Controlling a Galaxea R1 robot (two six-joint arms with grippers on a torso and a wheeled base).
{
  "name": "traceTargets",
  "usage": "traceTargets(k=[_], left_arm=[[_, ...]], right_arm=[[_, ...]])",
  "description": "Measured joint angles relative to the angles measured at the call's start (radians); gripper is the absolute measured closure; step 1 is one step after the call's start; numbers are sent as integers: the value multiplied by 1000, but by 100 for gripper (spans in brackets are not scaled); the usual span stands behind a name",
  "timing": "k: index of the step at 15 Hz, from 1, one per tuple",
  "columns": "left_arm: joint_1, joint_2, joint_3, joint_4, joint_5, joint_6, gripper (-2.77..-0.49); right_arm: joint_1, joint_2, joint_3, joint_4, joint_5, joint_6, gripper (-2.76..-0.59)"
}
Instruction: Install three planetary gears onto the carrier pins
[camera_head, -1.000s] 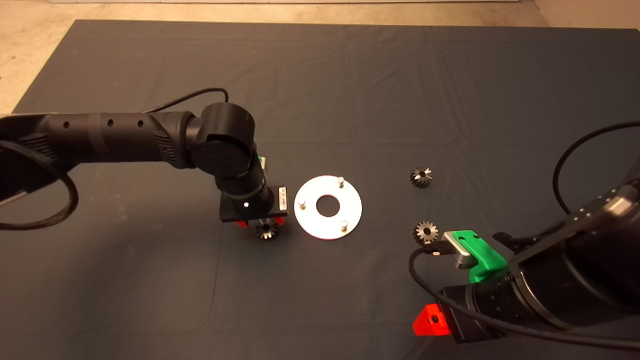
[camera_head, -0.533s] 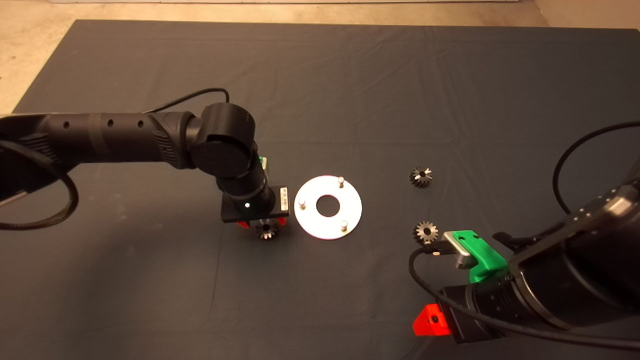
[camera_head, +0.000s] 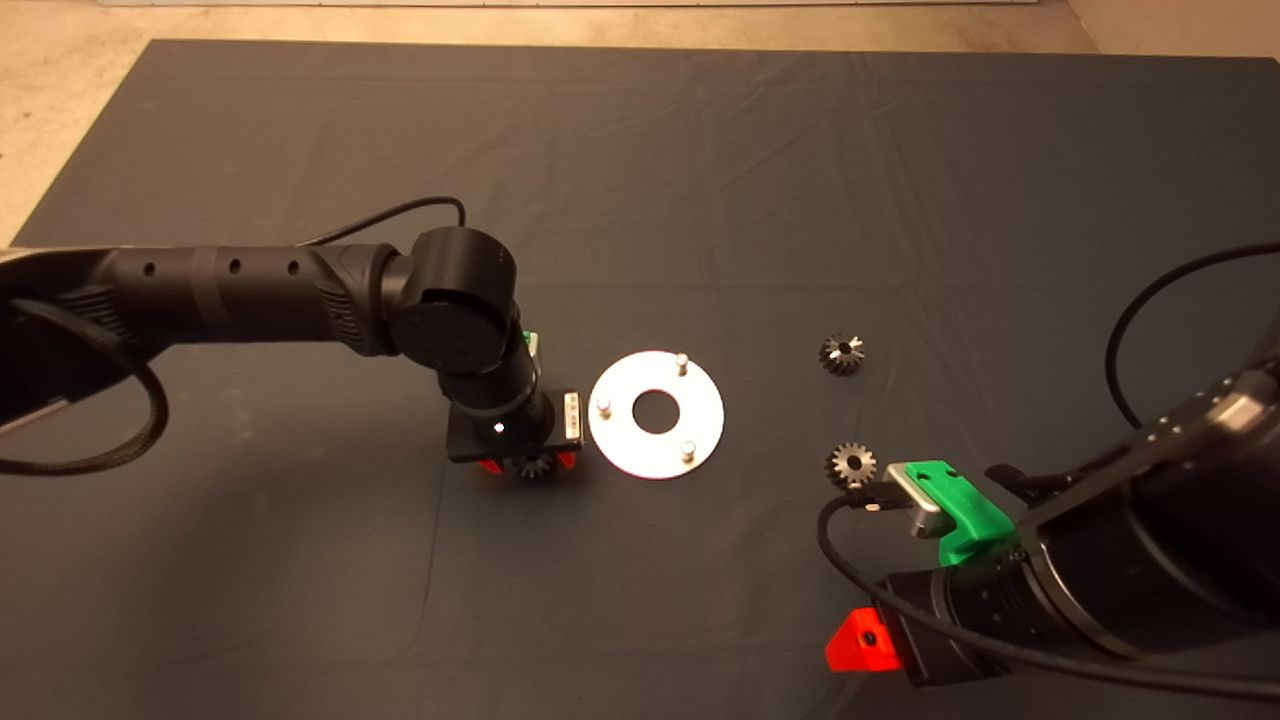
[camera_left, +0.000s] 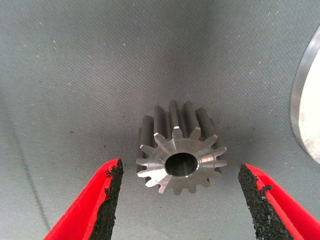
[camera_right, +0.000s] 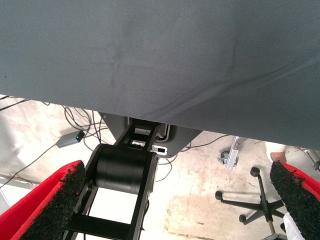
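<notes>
**Gear framed between spread fingers, grasp not yet made**

Dark cloth mat (camera_head: 700, 160) covers the table, with pale floor showing along the top edge of the head view. Just left of centre, the left gripper (camera_head: 528, 463) hangs over one planetary gear (camera_left: 180, 150), fingers (camera_left: 107, 200) spread wide, one on each side and touching nothing. The gear lies flat on the mat, just beside the disc (camera_head: 655, 413), whose three carrier pins (camera_head: 604, 406) stand bare. Two more gears (camera_head: 842, 353) lie right of centre. A good grasp needs the pads to go lower and centre on the tooth flanks, closing evenly so the bore stays free for the pin. The right gripper (camera_right: 165, 210) waits at lower right, fingers apart.
</notes>
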Motion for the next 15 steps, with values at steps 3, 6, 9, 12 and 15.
traceTargets(k=[3,6,9,12,15], left_arm=[[0,0,0,0,0,1,-162],[6,0,-6,0,0,18,-162],[7,0,-27,0,0,33,-162],[11,1,-27,0,0,36,-162],[11,0,-27,0,-4,41,-162]], right_arm=[[0,0,0,0,0,0,-276],[0,0,0,0,0,0,-276],[0,0,0,0,0,0,-276],[0,2,0,0,0,0,-276],[0,2,0,0,0,0,-276]])
